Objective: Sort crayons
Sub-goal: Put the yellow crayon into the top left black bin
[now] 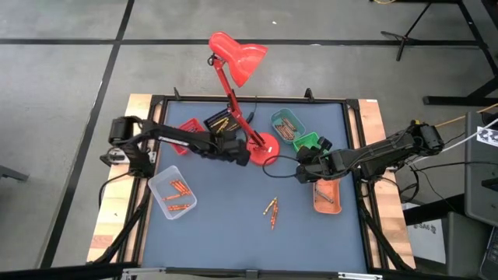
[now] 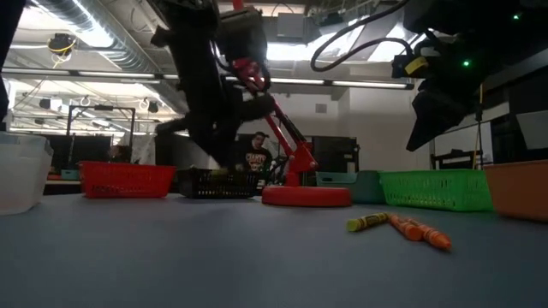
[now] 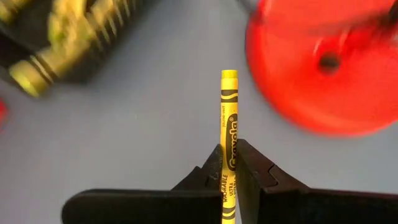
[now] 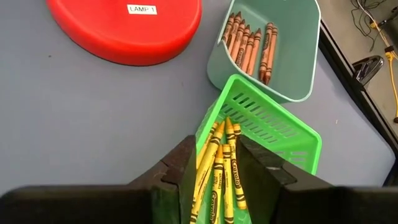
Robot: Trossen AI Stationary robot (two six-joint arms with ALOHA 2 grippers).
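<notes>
Held crayon: yellow crayon (image 3: 228, 130), clamped between my left fingers (image 3: 211, 171), paper label visible, flat end pointing out ahead of the fingers.
Left gripper (image 1: 233, 152): closed on that yellow crayon, above the blue bench (image 1: 226, 225) between the black tray (image 1: 221, 123) and the red lamp base (image 1: 263, 148).
Black tray contents: yellow crayons (image 3: 59, 40), blurred in my left wrist view.
Loose crayons (image 1: 272, 210): small cluster on the bench, front-centre; low view shows one yellow (image 2: 366, 222) and orange ones (image 2: 419, 231) touching it.
Clear tray (image 1: 173, 194): front-left, orange crayons inside (image 1: 177, 196).
Red tray (image 1: 185, 134): back-left, just beside the black tray; contents not readable.
Teal tray (image 4: 273, 46): back-right, near the lamp base, brown-orange crayons (image 4: 249, 43) lying side by side.
Green tray (image 4: 267, 124): touching the teal tray, yellow crayons (image 4: 219, 162) in it.
Orange tray (image 1: 327, 194): right-front, at least one crayon inside; colour hard to tell.
Right gripper (image 1: 311, 165): hovering over the green tray, my fingers (image 4: 258, 168) apart, yellow crayons visible in the gap below; I can't tell if any is touched, none looks gripped.
Lamp (image 1: 237, 58): red desk lamp, base at back-centre of the bench, labelled "LAMP 1" (image 4: 142, 9), shade leaning past the rear edge.
Background: a person (image 2: 254, 158) visible far behind the bench in the low view.
</notes>
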